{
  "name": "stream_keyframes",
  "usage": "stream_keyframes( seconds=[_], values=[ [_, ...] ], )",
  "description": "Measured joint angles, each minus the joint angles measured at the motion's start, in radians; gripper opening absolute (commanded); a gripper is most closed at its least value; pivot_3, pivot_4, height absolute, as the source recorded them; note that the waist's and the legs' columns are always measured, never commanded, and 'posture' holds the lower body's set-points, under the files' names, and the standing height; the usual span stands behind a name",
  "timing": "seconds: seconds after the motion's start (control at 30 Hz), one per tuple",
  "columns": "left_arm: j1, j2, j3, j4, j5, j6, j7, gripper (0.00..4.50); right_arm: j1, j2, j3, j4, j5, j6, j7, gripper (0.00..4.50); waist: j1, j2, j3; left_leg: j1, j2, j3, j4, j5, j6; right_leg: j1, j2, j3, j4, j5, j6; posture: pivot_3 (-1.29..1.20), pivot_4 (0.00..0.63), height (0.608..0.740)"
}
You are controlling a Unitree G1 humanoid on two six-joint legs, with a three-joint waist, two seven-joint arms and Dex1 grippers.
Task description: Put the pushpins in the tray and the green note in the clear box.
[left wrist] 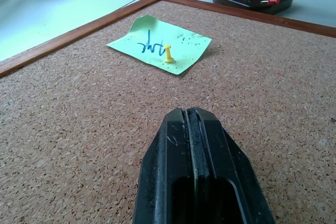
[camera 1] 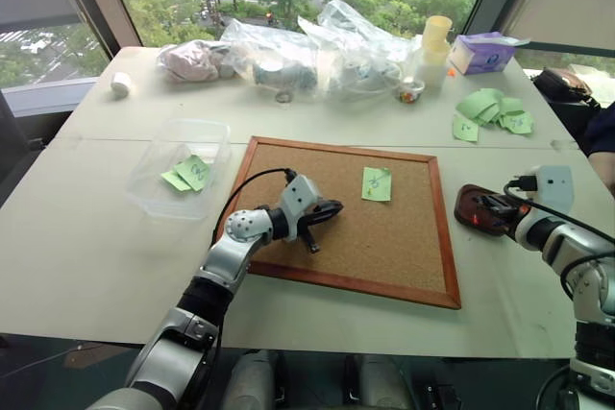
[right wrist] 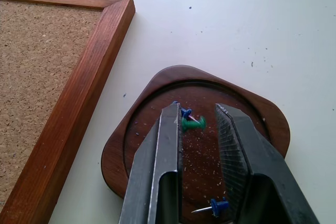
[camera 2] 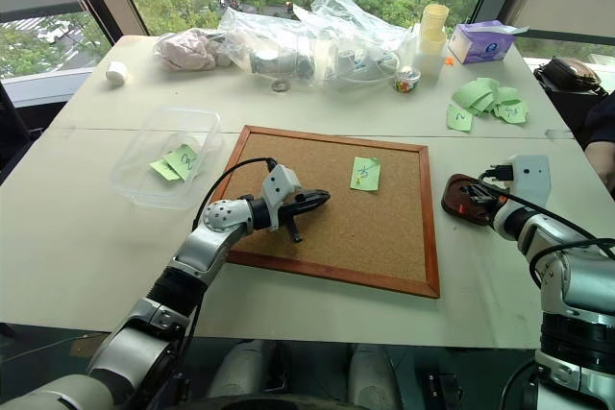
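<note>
The green note (camera 1: 377, 183) lies on the cork board (camera 1: 404, 256), pinned by a yellow pushpin (left wrist: 168, 54). At its seven o'clock the left gripper (camera 1: 330, 209) hovers, fingers pressed together. At three o'clock, off the board, the right gripper (right wrist: 198, 129), fingers spread, hangs over the tray (right wrist: 268, 114) holding pushpins. Pulling the yellow pin likely comes next.

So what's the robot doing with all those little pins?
It's clearing the cork board. Its right tool hangs open over the tray, where pushpins already lie. Its left tool, shut, points at the green note, which a yellow pin holds to the board. Two notes sit in the clear box.
</note>
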Motion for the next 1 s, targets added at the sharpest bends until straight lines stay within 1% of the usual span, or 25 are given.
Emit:
stream_keyframes(
  seconds=[0.13, 0.23, 0.37, 0.5, 0.63, 0.7, 0.87, 1.0],
  values=[
    [-0.004, -0.002, 0.0, 0.005, 0.0, 0.0, 0.0, 0.0, 0.035, 0.0, 0.029, 0.003, -0.009, -0.009, 0.009, 0.96, 0.001, 0.0, 0.0, 0.0, 0.0, 0.0, 0.0, 0.0, 0.0, 0.0, 0.0, 0.0, 0.0, 0.0, 0.0, 0.0, 0.15, 0.74],
    [-0.005, -0.002, 0.0, 0.007, 0.0, 0.0, 0.0, 0.0, 0.035, 0.0, 0.028, 0.007, -0.007, -0.026, 0.01, 0.96, 0.001, 0.0, 0.0, 0.0, 0.0, 0.0, 0.0, 0.0, 0.0, 0.0, 0.0, 0.0, 0.0, 0.0, 0.0, 0.0, 0.15, 0.74],
    [-0.005, -0.001, 0.0, 0.006, 0.0, 0.0, 0.0, 0.0, 0.016, -0.001, 0.025, -0.014, 0.012, -0.031, 0.019, 0.96, 0.001, 0.0, 0.0, 0.0, 0.0, 0.0, 0.0, 0.0, 0.0, 0.0, 0.0, 0.0, 0.0, 0.0, 0.0, 0.0, 0.15, 0.74],
    [-0.005, 0.001, 0.0, 0.006, 0.0, 0.0, -0.001, 0.0, -0.043, -0.01, 0.043, -0.113, 0.054, 0.002, 0.041, 0.96, 0.001, 0.0, 0.0, 0.0, 0.0, 0.0, 0.0, 0.0, 0.0, 0.0, 0.0, 0.0, 0.0, 0.0, 0.0, 0.0, 0.15, 0.74],
    [-0.011, -0.002, 0.0, 0.01, 0.0, 0.0, -0.001, 0.0, -0.123, -0.003, 0.153, -0.213, 0.09, 0.038, 0.067, 0.96, 0.001, 0.0, 0.0, 0.0, 0.0, -0.001, 0.0, 0.0, 0.0, 0.0, 0.0, 0.0, 0.0, 0.0, 0.0, 0.0, 0.15, 0.74],
    [-0.013, -0.003, -0.001, 0.011, 0.0, 0.0, -0.001, 0.0, -0.162, 0.032, 0.221, -0.226, 0.098, 0.054, 0.067, 0.96, 0.002, 0.0, 0.0, 0.0, 0.0, -0.001, 0.0, 0.0, 0.001, 0.0, -0.001, 0.0, 0.0, 0.0, 0.0, 0.0, 0.15, 0.74],
    [-0.013, -0.003, -0.001, 0.008, 0.0, 0.0, 0.001, 0.0, -0.219, 0.087, 0.396, -0.201, 0.059, 0.047, 0.062, 0.96, 0.001, 0.0, 0.0, -0.001, 0.0, -0.001, 0.0, 0.0, 0.001, 0.0, -0.001, 0.0, 0.0, 0.0, 0.0, 0.0, 0.15, 0.74],
    [-0.009, -0.002, -0.001, -0.003, 0.0, 0.002, 0.003, 0.0, -0.23, 0.12, 0.48, -0.145, 0.008, 0.002, 0.06, 0.96, 0.001, 0.0, 0.0, -0.001, 0.0, 0.0, 0.0, 0.0, 0.001, -0.001, -0.001, 0.0, 0.0, 0.0, 0.0, 0.0, 0.15, 0.74]
  ],
)
